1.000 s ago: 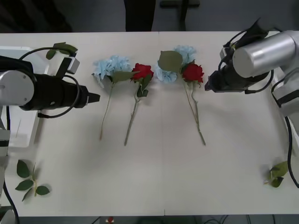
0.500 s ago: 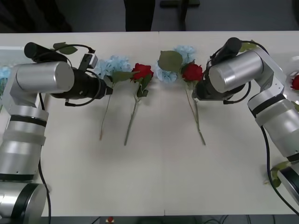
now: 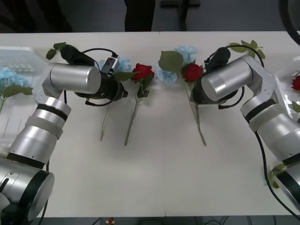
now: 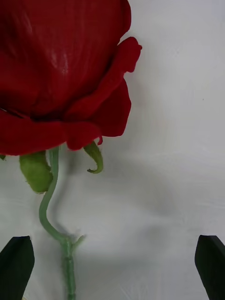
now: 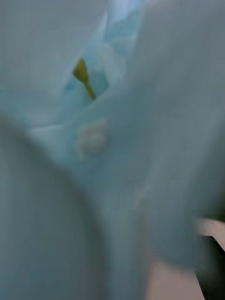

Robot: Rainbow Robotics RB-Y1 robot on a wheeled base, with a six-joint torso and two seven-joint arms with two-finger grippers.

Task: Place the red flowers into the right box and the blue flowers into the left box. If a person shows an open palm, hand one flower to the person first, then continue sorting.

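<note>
A: What does the right wrist view add?
B: The right gripper (image 4: 112, 267) spread wide astride the red rose (image 4: 61, 70) stem on the table (image 3: 159, 178).
A: And the left gripper (image 5: 206, 262)?
B: Buried in blue flower (image 5: 112, 140) petals; finger state unclear.
A: Boxes?
B: Left box (image 3: 18, 54) holds a blue flower.

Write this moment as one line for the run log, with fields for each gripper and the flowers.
left gripper: at left blue flower, fingers unclear | right gripper: open, astride right red flower stem | flowers on table: four | handover: none
</note>
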